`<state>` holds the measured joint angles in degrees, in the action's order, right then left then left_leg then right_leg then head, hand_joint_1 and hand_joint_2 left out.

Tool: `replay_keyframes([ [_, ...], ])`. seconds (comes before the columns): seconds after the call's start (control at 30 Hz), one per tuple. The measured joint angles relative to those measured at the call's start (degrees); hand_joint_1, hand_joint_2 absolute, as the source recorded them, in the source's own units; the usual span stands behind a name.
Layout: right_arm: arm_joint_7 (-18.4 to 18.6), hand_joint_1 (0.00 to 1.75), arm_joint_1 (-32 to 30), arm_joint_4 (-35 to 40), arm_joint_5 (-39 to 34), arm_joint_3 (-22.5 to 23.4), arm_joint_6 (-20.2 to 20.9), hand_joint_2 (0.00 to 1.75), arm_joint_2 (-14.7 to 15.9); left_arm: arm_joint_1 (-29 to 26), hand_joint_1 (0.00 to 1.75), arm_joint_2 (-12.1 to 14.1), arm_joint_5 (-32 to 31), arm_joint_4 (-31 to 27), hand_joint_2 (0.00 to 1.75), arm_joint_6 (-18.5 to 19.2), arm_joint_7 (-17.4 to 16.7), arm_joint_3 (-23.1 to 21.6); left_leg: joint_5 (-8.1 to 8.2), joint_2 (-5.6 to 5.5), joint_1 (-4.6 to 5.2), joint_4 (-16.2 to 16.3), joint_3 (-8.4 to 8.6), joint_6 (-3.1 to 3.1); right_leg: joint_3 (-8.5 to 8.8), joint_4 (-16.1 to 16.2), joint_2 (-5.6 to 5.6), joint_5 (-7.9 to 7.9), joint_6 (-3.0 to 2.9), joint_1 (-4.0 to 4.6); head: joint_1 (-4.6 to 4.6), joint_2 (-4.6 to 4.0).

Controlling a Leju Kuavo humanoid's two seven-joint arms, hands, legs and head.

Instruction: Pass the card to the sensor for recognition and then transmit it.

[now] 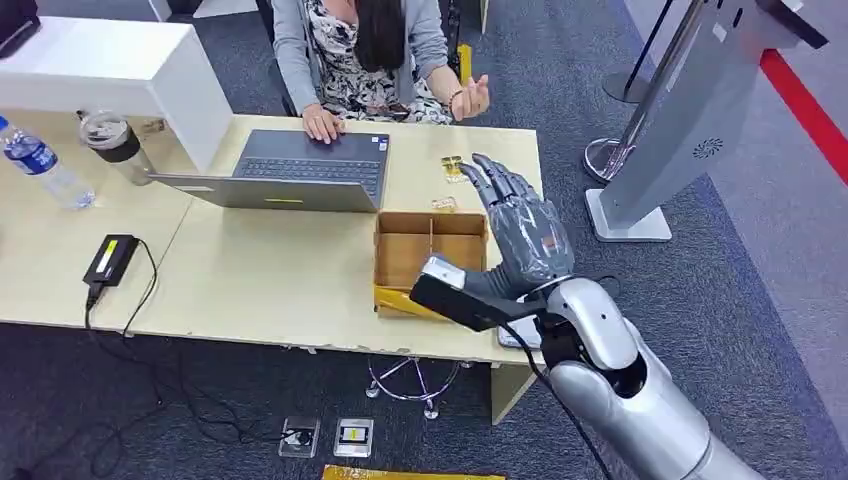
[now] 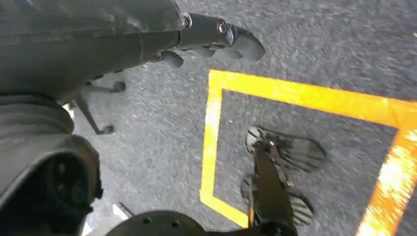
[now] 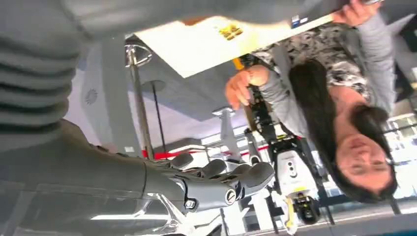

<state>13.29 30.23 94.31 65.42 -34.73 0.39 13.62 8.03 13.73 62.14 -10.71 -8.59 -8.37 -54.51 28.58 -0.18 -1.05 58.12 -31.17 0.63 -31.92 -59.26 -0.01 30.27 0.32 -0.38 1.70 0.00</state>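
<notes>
A person seated behind the table raises an empty hand (image 1: 471, 98). My right hand (image 1: 522, 228) hovers over the table's right end, beside the cardboard box (image 1: 430, 255), fingers spread toward the person and holding nothing. The right wrist view shows those fingers (image 3: 223, 178) stretched out with the person's hand (image 3: 241, 86) beyond them. The grey sensor kiosk (image 1: 690, 130) stands on the floor to the right of the table. My left hand (image 2: 211, 37) hangs over the carpet, fingers extended, holding nothing.
Small yellow items (image 1: 452, 167) lie on the table near my right fingertips. An open laptop (image 1: 290, 170), a water bottle (image 1: 40, 165), a jar (image 1: 112, 140) and a black power brick (image 1: 110, 258) sit further left. Yellow tape (image 2: 295, 93) marks the floor.
</notes>
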Motion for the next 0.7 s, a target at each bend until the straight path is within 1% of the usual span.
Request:
replay_keyframes([
  [0.13, 0.97, 0.0, -3.06, 0.0, 1.53, -2.39, -1.47, 1.75, -0.96, 0.29, 0.0, -0.31, -0.35, 0.0, 0.0, 0.04, -0.31, 0.0, 0.0, 0.0, -0.02, -0.01, -0.01, 0.0, 0.0, 0.0, 0.0, 0.0, 0.0, 0.02, 0.0, 0.0],
  [0.2, 0.82, 0.0, -3.9, -0.22, 2.3, -3.04, -4.26, 1.75, -1.46, 0.31, 0.0, -0.35, -0.48, 0.0, 0.0, 0.22, -0.31, -0.02, 0.0, -0.01, -0.02, -0.01, -0.03, 0.01, -0.01, -0.01, 0.0, 0.0, 0.0, 0.02, 0.02, 0.0],
  [0.23, 0.29, 0.0, -4.09, -0.71, 2.77, -3.41, -6.28, 1.75, -1.62, 0.32, 0.0, -0.35, -0.59, 0.0, 0.0, 0.35, -0.31, -0.02, 0.0, -0.01, -0.02, -0.01, -0.02, 0.01, -0.01, -0.01, 0.0, 0.0, 0.0, 0.02, 0.02, 0.0],
  [0.27, 0.07, 0.0, -4.19, -1.29, 3.13, -3.63, -7.15, 1.75, -1.81, 0.37, 0.0, -0.35, -0.63, 0.0, 0.0, 0.44, -0.31, -0.04, 0.0, 0.0, -0.02, -0.01, -0.02, 0.01, 0.0, -0.01, 0.0, 0.0, 0.0, 0.02, 0.02, 0.0],
  [0.43, 0.11, 0.0, -5.3, -4.61, 4.02, -4.59, -7.56, 1.75, -2.97, 0.51, 0.0, -0.29, -0.74, 0.0, 0.0, 0.59, -0.18, -0.04, -0.01, -0.01, -0.01, -0.01, -0.03, 0.0, -0.01, -0.01, -0.01, 0.0, 0.0, 0.01, 0.02, 0.0],
  [0.53, 0.44, 0.0, -5.27, -6.79, 5.2, -4.96, -7.84, 1.75, -4.13, 0.64, 0.0, -0.29, -2.12, 0.0, 0.0, -0.02, 0.33, -0.04, -0.01, -0.01, -0.02, -0.01, -0.04, 0.0, 0.0, -0.02, -0.01, 0.0, 0.0, 0.02, 0.04, 0.0],
  [0.63, 0.33, 0.0, -4.64, -11.16, 7.39, -5.6, -9.51, 1.75, -6.47, 0.81, 0.0, -0.46, -2.91, 0.0, 0.0, -0.55, 0.33, -0.2, -0.01, -0.01, -0.02, -0.01, -0.04, 0.01, -0.01, -0.03, -0.01, 0.0, 0.0, 0.02, 0.02, 0.0],
  [0.7, 0.18, 0.0, -3.17, -13.89, 8.05, -6.12, -11.02, 1.75, -7.46, 0.83, 0.0, -0.59, -2.8, 0.0, 0.0, -0.72, 0.3, -0.26, -0.01, -0.01, -0.02, -0.01, -0.05, 0.01, -0.01, -0.04, 0.0, 0.0, 0.0, 0.02, 0.02, 0.0],
])
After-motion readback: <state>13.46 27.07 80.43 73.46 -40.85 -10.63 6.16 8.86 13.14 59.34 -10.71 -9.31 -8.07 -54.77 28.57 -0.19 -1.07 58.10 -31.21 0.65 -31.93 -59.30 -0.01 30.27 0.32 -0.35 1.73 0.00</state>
